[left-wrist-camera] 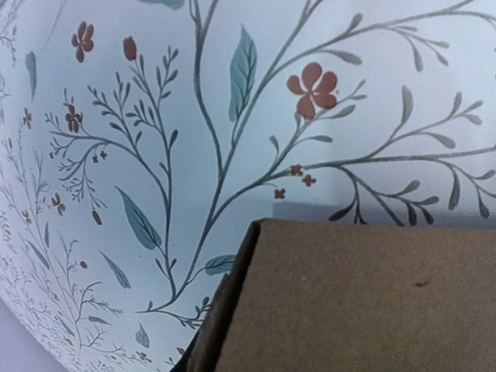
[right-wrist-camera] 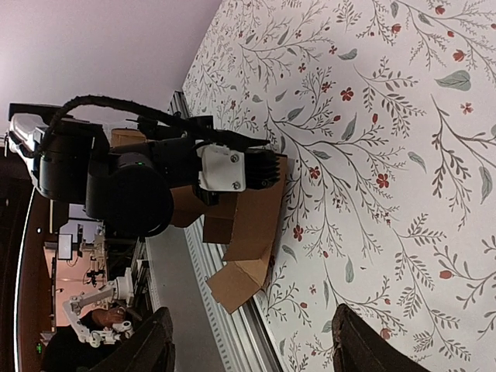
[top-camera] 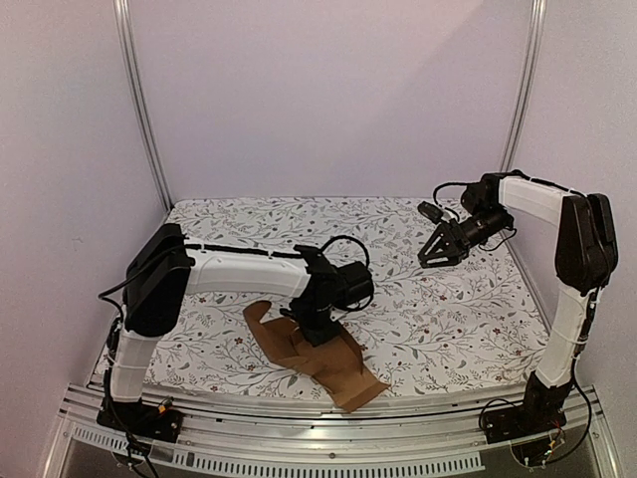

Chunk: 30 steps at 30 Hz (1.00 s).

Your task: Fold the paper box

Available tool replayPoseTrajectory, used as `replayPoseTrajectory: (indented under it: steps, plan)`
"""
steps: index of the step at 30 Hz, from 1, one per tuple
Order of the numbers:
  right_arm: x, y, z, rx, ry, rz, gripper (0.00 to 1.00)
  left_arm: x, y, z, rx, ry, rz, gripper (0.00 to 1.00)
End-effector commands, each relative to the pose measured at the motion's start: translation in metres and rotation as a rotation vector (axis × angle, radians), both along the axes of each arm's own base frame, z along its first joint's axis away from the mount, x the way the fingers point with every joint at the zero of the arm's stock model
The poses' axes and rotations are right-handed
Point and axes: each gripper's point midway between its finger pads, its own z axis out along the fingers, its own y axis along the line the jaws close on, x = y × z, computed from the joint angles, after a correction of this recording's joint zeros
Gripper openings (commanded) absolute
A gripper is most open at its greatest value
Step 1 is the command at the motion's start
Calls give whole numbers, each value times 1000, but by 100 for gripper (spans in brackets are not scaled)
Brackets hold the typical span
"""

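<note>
Well — paper box point(top-camera: 338, 373): brown cardboard, partly folded, lying at the near edge of the flowered table cloth point(top-camera: 448, 319); one corner seems to reach past the cloth onto the metal rail point(top-camera: 249, 418); some flaps stand up, others lie flat
My left gripper point(top-camera: 315, 337): down on the box near its middle, among the raised flaps; my left wrist camera shows mostly the flowered cloth, with a plain brown panel close up at the lower right, and none of my fingers, so I cannot tell whether this gripper is shut, open or pinching a flap
My right gripper point(top-camera: 439, 255): fingers spread wide with nothing between them, hovering above the cloth on the far right, well apart from the box
How the box handles: I judge it light and thin — stiff across each panel, bending readily only along its creases; it will likely slide on the cloth if pushed from one side, and a raised flap may spring back unless held
Where to take hold: the free edge of a flap, close to a crease, with one gripper pinning a base panel while the other lifts
Risk: squeezing mid-panel could kink the card
</note>
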Motion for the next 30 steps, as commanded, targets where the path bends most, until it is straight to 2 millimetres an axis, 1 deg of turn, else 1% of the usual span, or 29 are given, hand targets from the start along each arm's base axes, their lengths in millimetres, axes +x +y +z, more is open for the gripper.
replayPoseTrajectory:
  steps: [1, 2, 5, 9, 13, 15, 17, 20, 22, 24, 27, 30]
  plan:
    - [3, 2, 2, 22, 5, 2, 68, 3, -3, 19, -49, -36, -11, 27]
    - [3, 2, 2, 23, 6, 3, 68, 5, -7, 25, -82, -36, -10, 32]
    - [2, 2, 5, 27, 8, 7, 68, 7, -15, 44, -167, -32, -3, 41]
    - [1, 1, 8, 20, -2, 6, 68, 8, -14, 66, -196, -40, -27, 49]
    - [0, 0, 13, 9, -26, 5, 68, 3, 2, 84, -147, -34, -97, 52]
    - [1, -1, 16, 3, -43, 3, 68, -6, 0, 92, -158, 0, -190, 53]
    - [1, -2, 19, -6, -65, 2, 68, -16, -11, 98, -193, 27, -287, 53]
    - [2, -3, 21, -17, -84, -1, 68, -28, -33, 98, -234, 55, -435, 54]
    - [1, -3, 22, -18, -88, -1, 68, -34, -46, 92, -243, 82, -513, 54]
    - [1, -3, 23, -18, -91, 0, 68, -34, -57, 83, -229, 94, -569, 54]
    - [1, -3, 23, -17, -92, 2, 68, -35, -67, 68, -202, 126, -645, 53]
    - [0, -4, 22, -20, -94, 4, 68, -40, -74, 59, -220, 165, -665, 50]
